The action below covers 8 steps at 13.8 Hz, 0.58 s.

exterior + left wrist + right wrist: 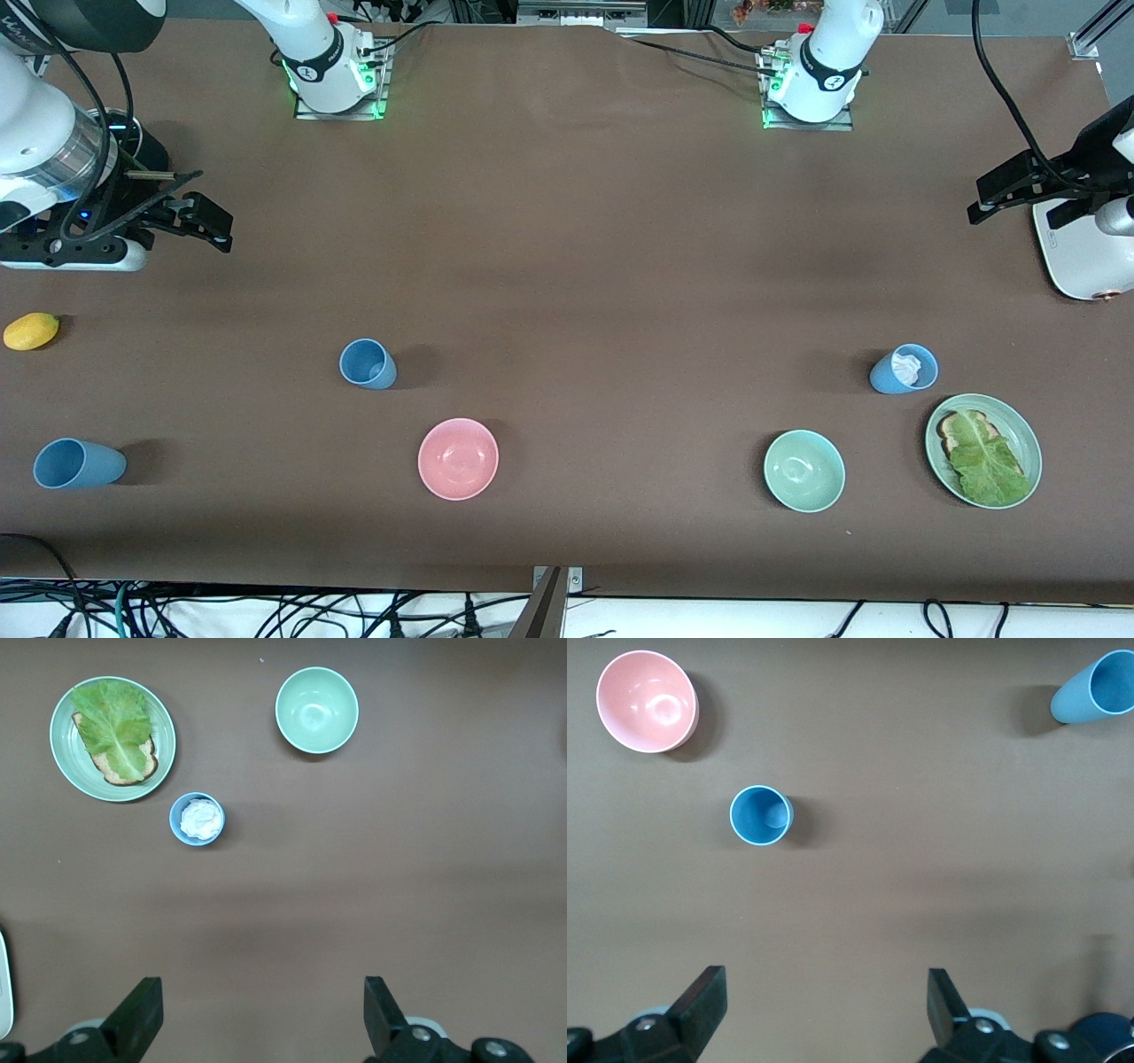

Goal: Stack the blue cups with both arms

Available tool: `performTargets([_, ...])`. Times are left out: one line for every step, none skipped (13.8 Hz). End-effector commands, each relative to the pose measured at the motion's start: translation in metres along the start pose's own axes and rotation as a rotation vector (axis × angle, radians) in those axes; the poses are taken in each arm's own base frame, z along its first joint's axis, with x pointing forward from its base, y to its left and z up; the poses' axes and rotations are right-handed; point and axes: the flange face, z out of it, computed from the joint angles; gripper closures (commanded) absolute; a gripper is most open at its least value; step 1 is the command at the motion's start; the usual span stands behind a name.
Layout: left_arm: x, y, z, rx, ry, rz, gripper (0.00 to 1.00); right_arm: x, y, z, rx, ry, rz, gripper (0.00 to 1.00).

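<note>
Three light-blue cups stand on the brown table. One blue cup (pixel 368 363) (pixel 761 815) is empty, beside the pink bowl (pixel 458 458) and farther from the front camera than it. A second blue cup (pixel 78 463) (pixel 1094 689) is near the front edge at the right arm's end. A third blue cup (pixel 904 369) (pixel 198 819) holds something white and stands by the green plate (pixel 1028 439). My right gripper (pixel 208 226) (pixel 824 1001) is open and empty, high over the right arm's end. My left gripper (pixel 982 199) (pixel 261 1014) is open and empty, high over the left arm's end.
A mint-green bowl (pixel 803 470) (pixel 316 710) sits near the plate (pixel 66 762), which carries toast and lettuce. A lemon (pixel 31 330) lies at the right arm's end. A white device (pixel 1085 257) sits under the left arm.
</note>
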Motion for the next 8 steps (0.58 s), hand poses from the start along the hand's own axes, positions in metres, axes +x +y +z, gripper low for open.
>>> performTargets([0.0042, -0.0047, 0.0061, 0.009, -0.019, 0.02, 0.0, -0.0065, -0.0008, -0.0049, 0.006, -0.006, 0.033, 0.0])
performTargets([0.0043, -0.0056, 0.006, 0.009, -0.019, 0.02, 0.0, -0.0068, -0.0018, -0.0055, 0.008, -0.006, 0.052, 0.0])
performTargets([0.0049, -0.0064, 0.006, 0.009, -0.017, 0.019, 0.0, -0.0054, -0.001, -0.0067, 0.009, -0.002, 0.049, 0.0])
performTargets([0.0057, -0.0066, 0.0078, 0.009, -0.022, 0.02, 0.0, -0.0049, -0.0011, -0.0073, 0.009, 0.0, 0.052, 0.0])
performTargets([0.0057, -0.0067, 0.0086, 0.009, -0.023, 0.02, 0.0, -0.005, -0.0018, -0.0066, 0.008, -0.001, 0.055, 0.0])
performTargets([0.0064, -0.0076, 0.0085, 0.008, -0.022, 0.018, 0.0, -0.005, -0.0018, -0.0066, 0.007, -0.001, 0.055, 0.0])
performTargets([0.0062, -0.0076, 0.0094, 0.008, -0.025, 0.018, 0.0, -0.005, -0.0018, -0.0066, 0.007, -0.001, 0.055, 0.0])
performTargets([0.0062, -0.0076, 0.0087, 0.008, -0.023, 0.018, 0.0, -0.005, -0.0018, -0.0066, 0.007, -0.001, 0.056, 0.0])
